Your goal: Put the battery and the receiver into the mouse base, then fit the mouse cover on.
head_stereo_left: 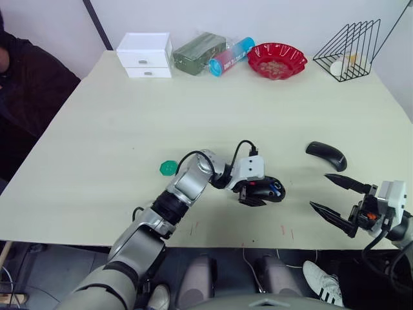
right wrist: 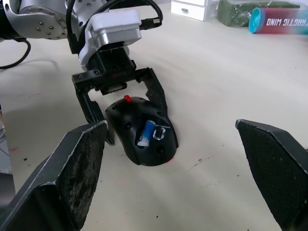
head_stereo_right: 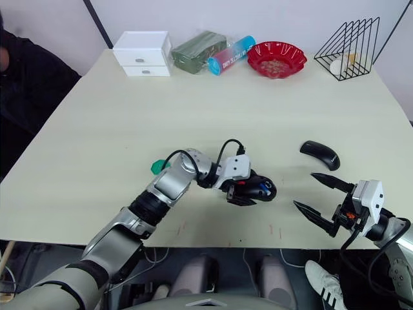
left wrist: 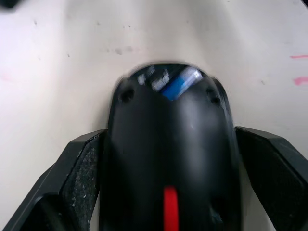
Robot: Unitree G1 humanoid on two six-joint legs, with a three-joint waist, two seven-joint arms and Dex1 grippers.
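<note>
Black and wide apart, the jaws of the right gripper (head_stereo_left: 335, 197) hang empty over the worktop's (head_stereo_left: 97, 161) near edge, on the right side. Just left of them, near the middle of that edge, the left gripper (right wrist: 122, 103) has its jaws set on either side of the mouse base (right wrist: 144, 132), their pads against or right beside its flanks; whether they truly press it I cannot tell. In the right wrist view the battery (right wrist: 146, 133) lies in the base's hollow, blue with its white end showing, so that step looks done. A small pale part sits beside it; whether that is the receiver cannot be told, so I would treat that step as unconfirmed. A green disc (head_stereo_left: 168, 168) lies on the worktop beside the left arm. Farther back and to the right, the mouse cover (head_stereo_left: 326, 155) rests alone, well apart from the base and untouched: fitting it is clearly left to do, probably a job for the free right gripper. Along the far edge stand a white drawer box (head_stereo_left: 144, 55), a red bowl (head_stereo_left: 277, 60) and a wire rack (head_stereo_left: 352, 48).
</note>
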